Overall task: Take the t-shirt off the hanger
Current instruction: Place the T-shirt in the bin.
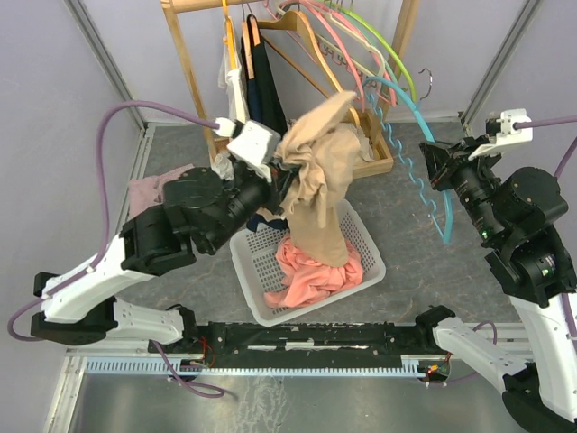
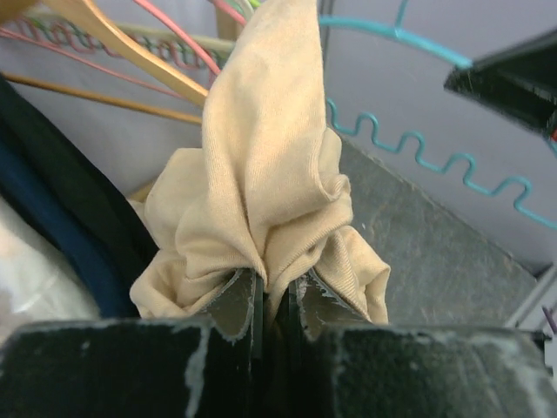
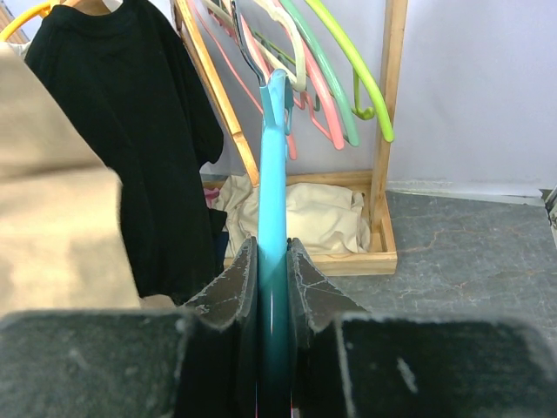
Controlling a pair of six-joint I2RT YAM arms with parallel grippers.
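Over the middle of the table, from above, the left gripper is clamped on a bunched fold of the beige t-shirt. The shirt's long axis runs from the wooden rack at the far edge down into the white basket, where its lower end meets a pink garment. Toward the right edge, the right gripper pinches the teal hanger, beside the shirt; whether the shirt's top corner touches the hanger's hook end cannot be told. At the left wrist, the fingers of the gripper are closed tight on cloth, with the hanger off to the right. At the right wrist, the gripper is closed on the hanger's bar, with a black shirt beyond and beige cloth at left. A drop into the basket looks nearest for the left arm, with grey tabletop open on the right.
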